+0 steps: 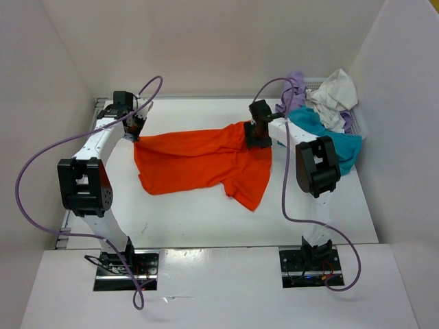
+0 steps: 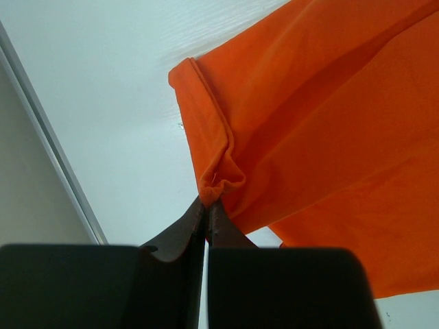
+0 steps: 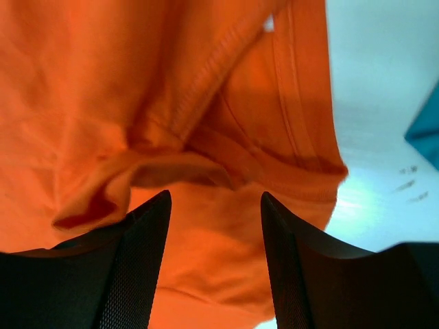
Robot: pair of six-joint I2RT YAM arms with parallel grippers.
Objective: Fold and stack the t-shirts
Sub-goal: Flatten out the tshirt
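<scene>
Black fingers of the right gripper (image 3: 214,199) fill the bottom of its wrist view, standing well apart, with nothing pinched between them. Rumpled cloth of the orange t-shirt (image 1: 199,161) lies just beyond the tips, with a stitched seam and a folded hem running away from the camera.

The left gripper (image 2: 206,205) is closed tight on a small bunched fold at the shirt's hemmed edge.

From above, the shirt stretches left to right across the far half of the table (image 1: 206,223), its long axis running from one gripper to the other. The left end is held and the right end sits under the open right gripper, while one flap sags toward the near edge.

The next grip probably falls to the right arm — it is directly over that end. The cloth lies below and ahead of its jaws, so a short descent onto the hem looks enough.

Only the top view shows the whole spread and the white basket (image 1: 353,123) at far right, which holds the teal t-shirt (image 1: 322,133), the lavender t-shirt (image 1: 295,82) and the off-white t-shirt (image 1: 336,92). Only the wrist views settle the grips, which the wrists hide from above.
</scene>
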